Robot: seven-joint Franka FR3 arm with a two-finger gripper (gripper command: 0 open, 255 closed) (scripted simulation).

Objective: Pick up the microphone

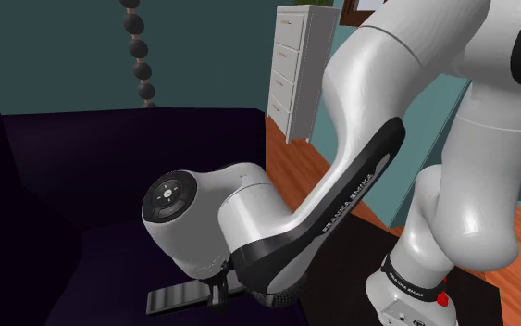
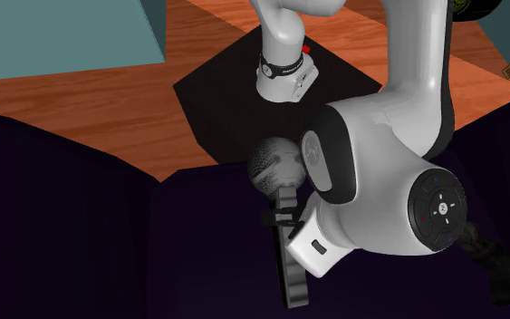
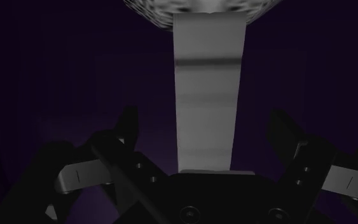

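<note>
The dark purple surface (image 2: 72, 236), perhaps a sofa seat, carries the microphone (image 3: 208, 95). Its grey handle runs straight away from the end effector (image 3: 204, 121), with the mesh head at the far end. The fingers stand released on either side of the handle, clear of it.

Furnished home room: white drawer chest (image 1: 292, 74), wood floor (image 2: 90, 100), teal painted walls (image 1: 55, 56).

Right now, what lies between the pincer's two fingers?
The microphone: the open pincer straddles its grey handle without touching it, seen in the wrist view.
</note>
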